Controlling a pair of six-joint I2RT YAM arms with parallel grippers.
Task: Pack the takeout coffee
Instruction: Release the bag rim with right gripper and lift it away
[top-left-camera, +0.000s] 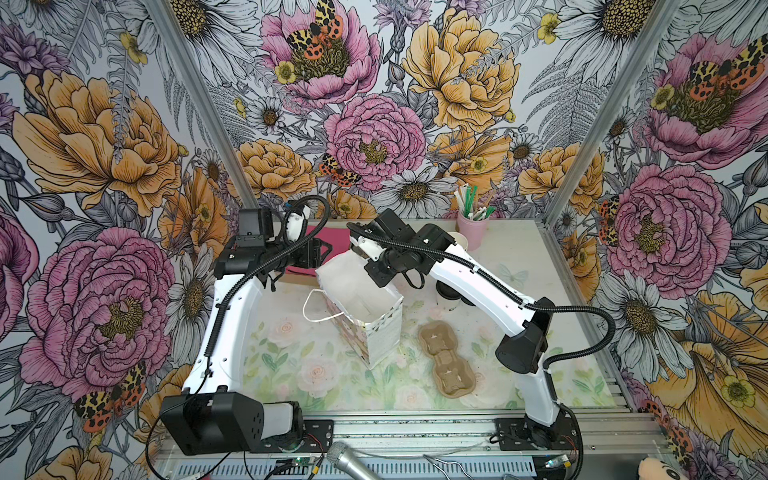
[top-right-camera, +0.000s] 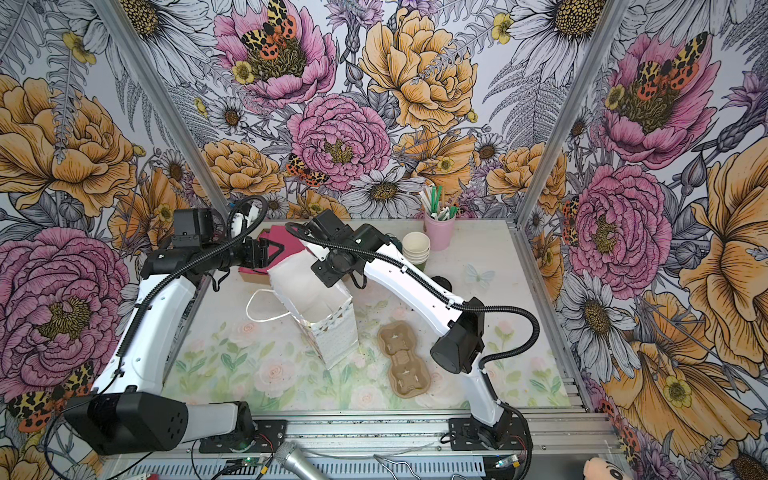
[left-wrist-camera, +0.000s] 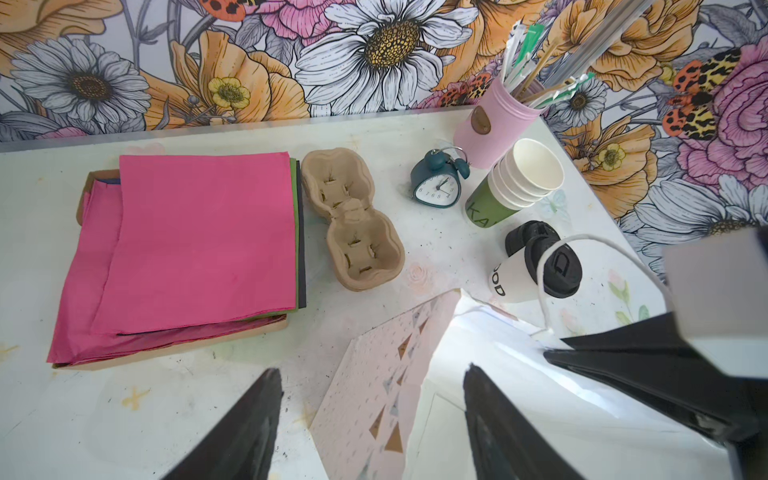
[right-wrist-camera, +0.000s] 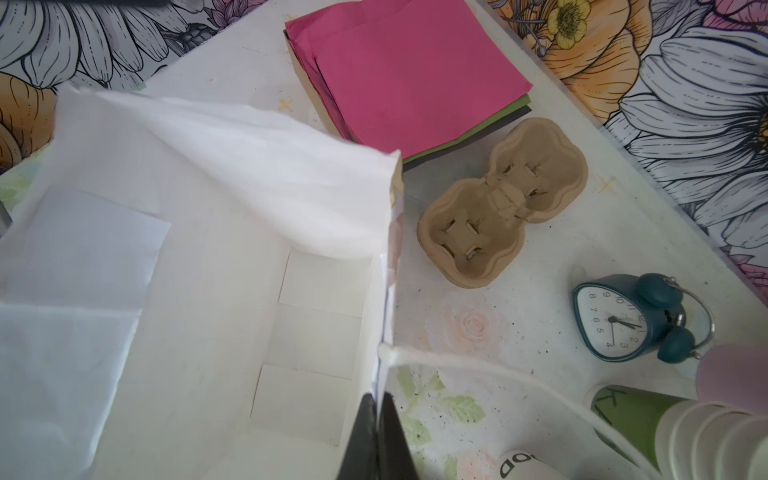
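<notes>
The left gripper (left-wrist-camera: 372, 370) sits at 10 o'clock of the paper bag (top-left-camera: 384, 336), jaws well apart astride its patterned wall, not closed on it; the right gripper (right-wrist-camera: 378, 399), at the bag's 12 o'clock, pinches its rim tight; the takeout coffee (left-wrist-camera: 513, 276) stands on the surface (top-left-camera: 291, 357) at the bag's 3 o'clock.

Left arm (top-left-camera: 232, 332): white moulded links, black joint housings, small screw holes along the shell.
Right arm (top-left-camera: 478, 282): same white-and-black build; bulky black elbow at the scene's 4 o'clock.
Cables (top-left-camera: 582, 308): black ribbed conduit clipped along each arm, looping free.
Base plates (top-left-camera: 509, 430): black, slotted.
Jaws: black, tapered.
</notes>
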